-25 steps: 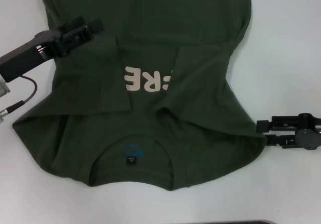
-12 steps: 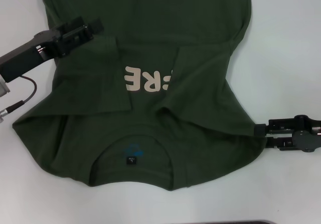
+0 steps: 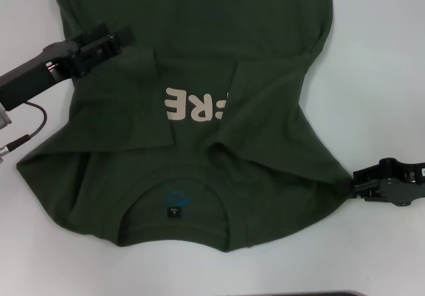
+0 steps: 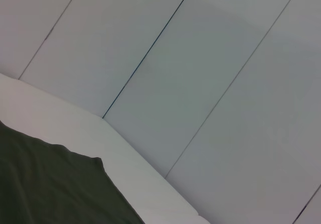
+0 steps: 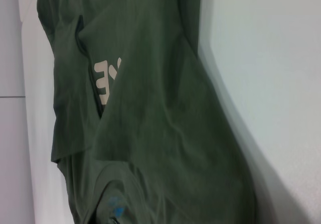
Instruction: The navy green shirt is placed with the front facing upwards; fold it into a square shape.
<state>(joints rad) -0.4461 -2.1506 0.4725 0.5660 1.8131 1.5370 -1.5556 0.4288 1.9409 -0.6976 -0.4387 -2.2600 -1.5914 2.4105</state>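
I see the navy green shirt (image 3: 192, 110) spread on the white table (image 3: 378, 64), collar nearest me. My left gripper (image 3: 119, 36) hovers above it; my right gripper (image 3: 353, 180) sits beside the sleeve. The left is open; the right is closing on the shirt's edge.

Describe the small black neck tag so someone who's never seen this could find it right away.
Start at the navy green shirt spread over the white table. Follow its cream lettering toward the collar at the near edge. The black neck tag sits inside the collar, a tiny square below a blue mark.
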